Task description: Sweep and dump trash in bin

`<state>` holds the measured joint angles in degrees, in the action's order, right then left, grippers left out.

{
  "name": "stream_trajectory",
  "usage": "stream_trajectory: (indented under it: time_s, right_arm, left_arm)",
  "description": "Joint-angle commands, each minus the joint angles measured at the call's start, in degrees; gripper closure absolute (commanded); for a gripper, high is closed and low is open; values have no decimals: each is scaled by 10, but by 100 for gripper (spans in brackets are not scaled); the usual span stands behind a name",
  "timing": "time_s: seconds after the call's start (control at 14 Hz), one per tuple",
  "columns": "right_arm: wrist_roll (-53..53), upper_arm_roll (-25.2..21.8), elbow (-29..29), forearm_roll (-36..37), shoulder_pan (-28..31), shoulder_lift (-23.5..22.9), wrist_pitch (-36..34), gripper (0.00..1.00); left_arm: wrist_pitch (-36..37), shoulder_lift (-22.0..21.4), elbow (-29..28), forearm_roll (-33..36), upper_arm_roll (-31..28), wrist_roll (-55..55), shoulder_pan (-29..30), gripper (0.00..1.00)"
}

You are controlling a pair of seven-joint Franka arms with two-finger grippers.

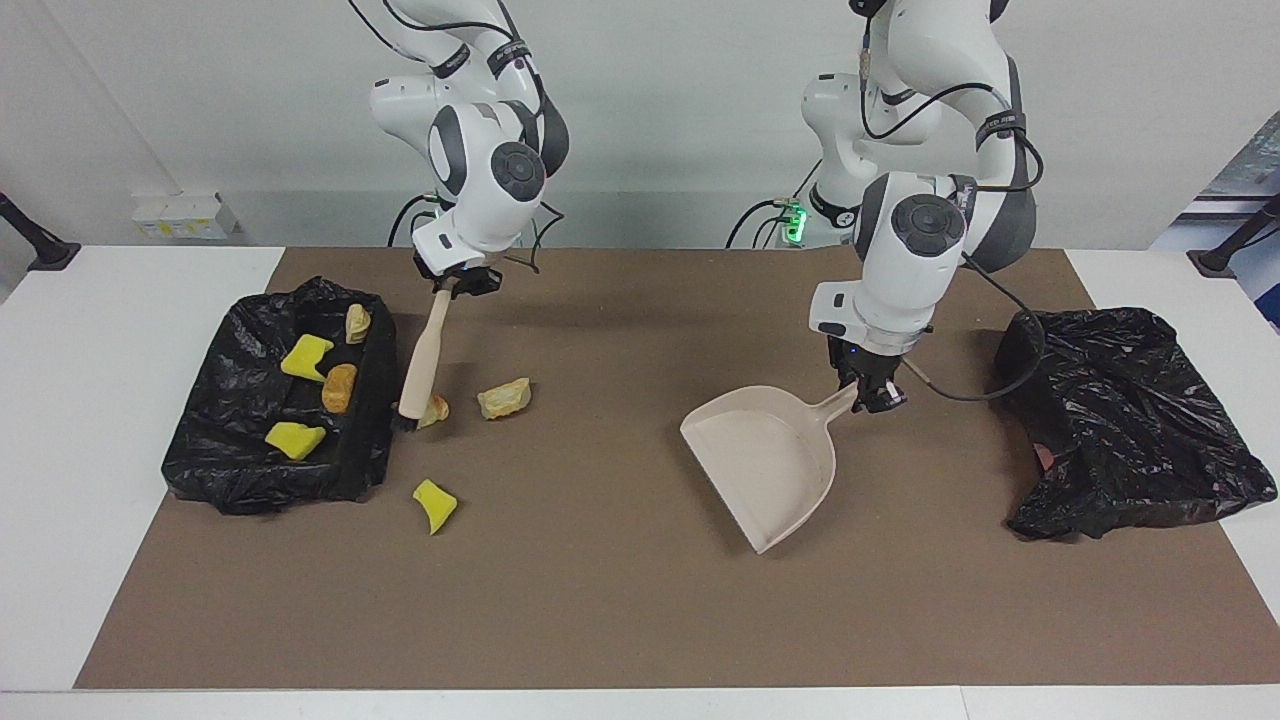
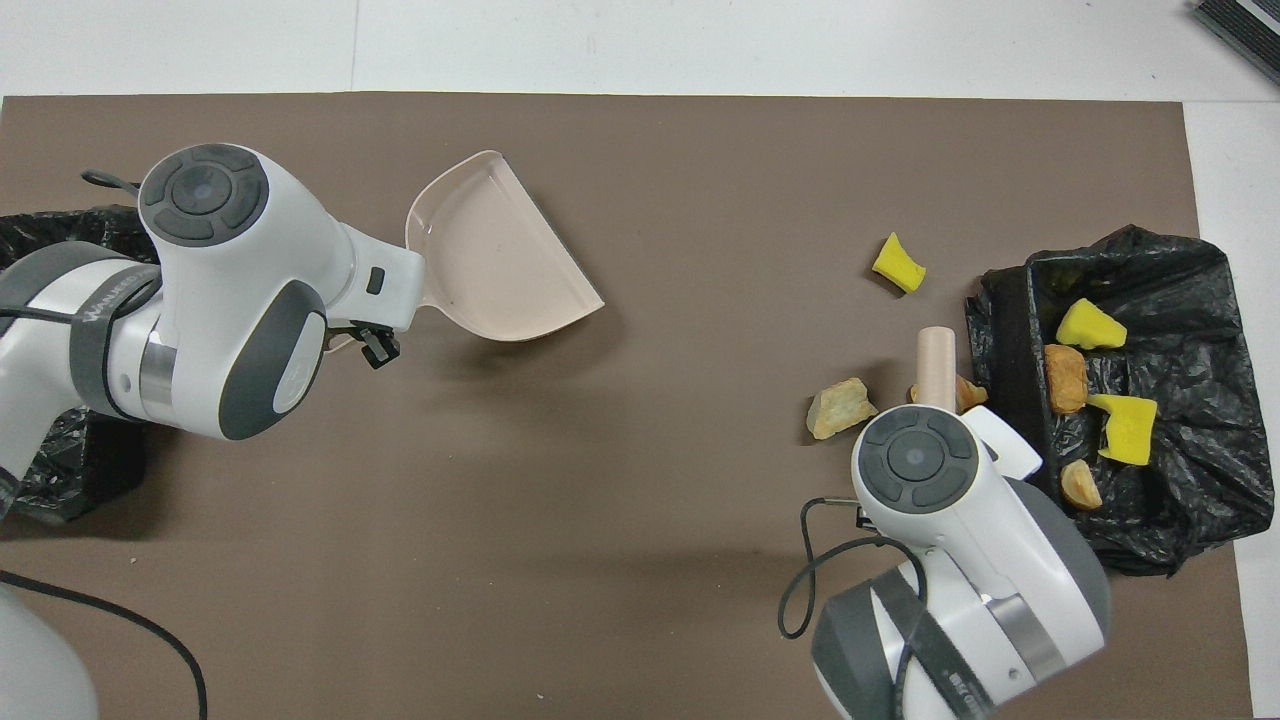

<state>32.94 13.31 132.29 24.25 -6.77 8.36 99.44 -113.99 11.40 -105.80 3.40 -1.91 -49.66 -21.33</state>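
Three yellow foam wedges [image 1: 435, 505], four tan bread-like chunks [image 1: 503, 398], two black bags [image 1: 1130, 425], one dustpan [image 1: 765, 455], one brush [image 1: 424, 352].

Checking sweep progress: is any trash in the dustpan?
No, the dustpan held by the left hand is bare inside.

The white tabletop [image 1: 120, 420] carries a brown mat [image 1: 620, 600] holding loose trash [image 1: 503, 397] and two black bags [image 1: 1130, 420].

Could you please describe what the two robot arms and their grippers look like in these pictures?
Both arms are glossy white with rounded shells and dark grey joint bands and round grey end caps. The left arm has a black cable strapped along it and looping off near the wrist. The right arm carries a thinner black cable. The left gripper and right gripper are small and black. Green lights glow at the bases.
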Motion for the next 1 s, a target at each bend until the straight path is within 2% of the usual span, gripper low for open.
stream_trajectory:
  time_s: [0.0,0.22,0.36,0.72,0.86,0.93]
  right_arm:
    - [-27,9,14,33,24,9,20,100]
    - [-29,11,23,33,27,3,32,100]
    - [-28,10,47,33,30,-2,67,100]
    - [-29,12,50,19,38,-25,116,100]
    - [-39,13,41,-46,24,-41,145,100]
    - [-39,12,29,-84,-4,-54,152,100]
  left_arm:
    - [-35,-35,-76,0,-3,-10,-34,100]
    - [-48,-31,-99,0,-2,-6,-74,100]
    - [-54,-33,-105,0,-2,-6,-85,100]
    - [-51,-38,-109,0,-2,-7,-98,100]
    - [-48,-39,-113,0,-2,-5,-103,100]
    - [-52,-45,-119,0,-2,1,-105,100]
